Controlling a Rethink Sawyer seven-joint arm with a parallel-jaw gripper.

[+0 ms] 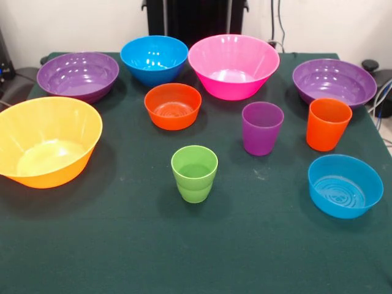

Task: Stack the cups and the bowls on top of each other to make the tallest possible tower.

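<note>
All cups and bowls stand apart and upright on the dark green table; no tower stands. The green cup [194,173] is near the middle front. The purple cup [262,127] and orange cup [327,124] stand to its right. The large yellow-orange bowl [46,142] is at the left. The small orange bowl [173,106] is in the middle. The medium blue bowl [154,59] and large pink bowl [233,65] are at the back. Purple bowls sit at back left [78,76] and back right [334,82]. The small shallow blue bowl [345,185] is at the right front. The gripper is not in view.
The robot's black pedestal [195,18] stands behind the table at the top. Cables hang at the right edge [383,98]. The green table cloth [184,251] stretches across the front.
</note>
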